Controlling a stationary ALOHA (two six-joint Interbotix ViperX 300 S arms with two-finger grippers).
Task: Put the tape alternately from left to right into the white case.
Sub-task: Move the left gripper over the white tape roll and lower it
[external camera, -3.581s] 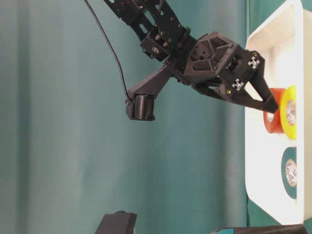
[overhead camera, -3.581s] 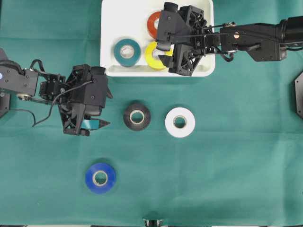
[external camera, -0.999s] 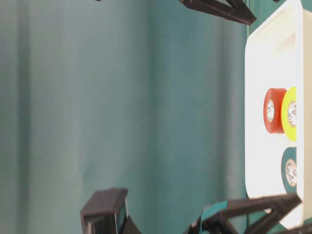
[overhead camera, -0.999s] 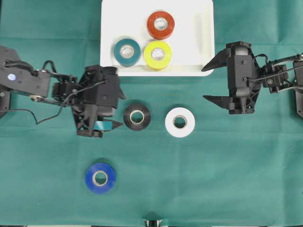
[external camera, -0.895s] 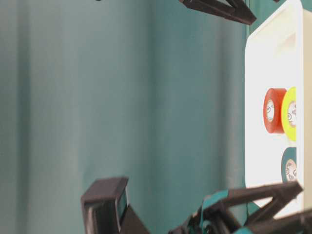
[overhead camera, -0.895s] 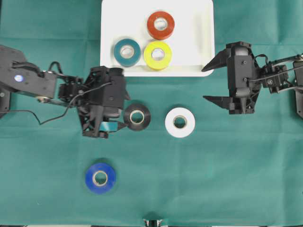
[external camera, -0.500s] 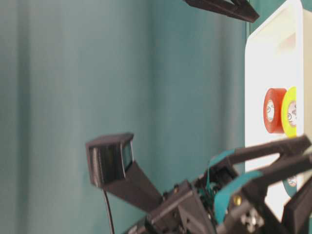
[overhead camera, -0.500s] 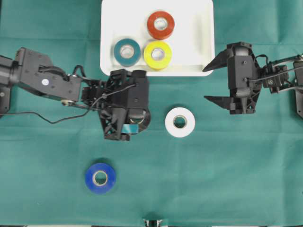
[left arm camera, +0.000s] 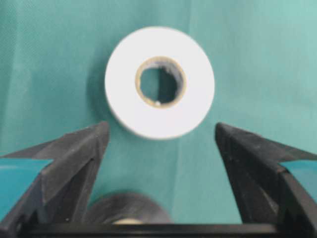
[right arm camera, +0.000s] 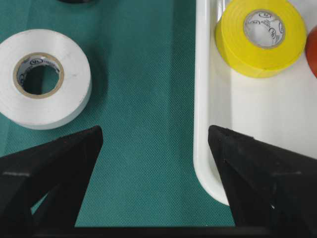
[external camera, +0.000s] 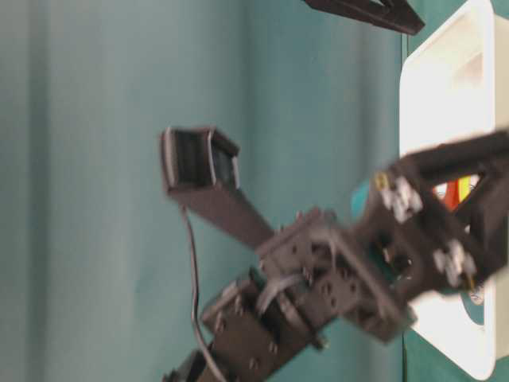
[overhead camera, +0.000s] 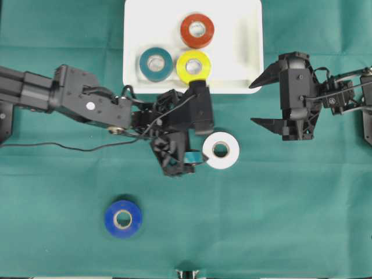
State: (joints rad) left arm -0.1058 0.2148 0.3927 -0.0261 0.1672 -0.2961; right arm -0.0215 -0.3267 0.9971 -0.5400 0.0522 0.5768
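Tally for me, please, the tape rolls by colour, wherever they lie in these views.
Red-orange roll: 1
Yellow roll: 1
Teal roll: 1
White roll: 1
Blue roll: 1
Black roll: 1, seen only in the left wrist view
Total: 6

The left arm lay across the cloth at frame centre, covering the black roll; the white roll sat clear on its right; the case's right third was bare; cloth around the blue roll was open.

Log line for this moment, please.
case: red, teal, yellow rolls | left gripper: open, over black roll | right gripper: open, empty | white, blue rolls: on cloth
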